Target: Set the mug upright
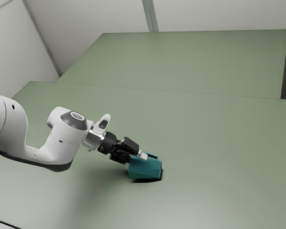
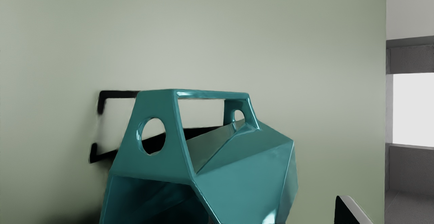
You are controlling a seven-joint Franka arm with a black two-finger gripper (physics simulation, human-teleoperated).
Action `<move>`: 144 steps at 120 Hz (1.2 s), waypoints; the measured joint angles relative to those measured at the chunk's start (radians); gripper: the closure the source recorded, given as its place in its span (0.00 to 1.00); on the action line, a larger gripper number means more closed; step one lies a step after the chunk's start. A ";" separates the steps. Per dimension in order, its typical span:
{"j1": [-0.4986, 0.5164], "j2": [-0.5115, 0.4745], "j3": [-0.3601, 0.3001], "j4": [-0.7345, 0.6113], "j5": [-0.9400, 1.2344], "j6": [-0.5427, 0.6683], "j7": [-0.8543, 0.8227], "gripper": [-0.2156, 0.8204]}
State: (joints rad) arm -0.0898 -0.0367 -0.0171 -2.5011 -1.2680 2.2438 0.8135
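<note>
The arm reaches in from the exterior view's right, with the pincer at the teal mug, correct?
One slip: the exterior view shows the arm reaching in from that view's left. The pincer is indeed at the teal mug.

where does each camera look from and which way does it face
Exterior view: off the arm's side, looking down across the matte green table; the white jointed arm enters from the exterior view's left, ending in the black two-finger gripper.
Wrist view: on the arm's hand, facing the faceted teal mug and the table behind it; the tip of one of the fingers shows at the bottom edge.
Shared: the mug, its handle, the table and the gripper's fingers.
</note>
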 joint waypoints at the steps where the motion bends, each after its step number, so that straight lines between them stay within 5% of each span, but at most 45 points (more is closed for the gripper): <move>1: 0.001 0.000 -0.001 0.000 -0.001 0.000 0.002 0.56; 14: 0.017 -0.005 -0.017 0.004 -0.005 0.000 0.032 0.76; 31: 0.009 -0.011 -0.041 0.006 -0.008 0.001 0.063 0.88; 77: 0.006 -0.125 -0.058 0.021 0.024 0.014 0.101 0.95; 122: 0.033 -0.110 -0.033 0.283 0.847 -0.038 -0.141 0.96; 144: 0.039 -0.026 -0.010 0.406 1.114 -0.109 -0.269 0.96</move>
State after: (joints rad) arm -0.0509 -0.0630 -0.0271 -2.0954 -0.1544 2.1343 0.5444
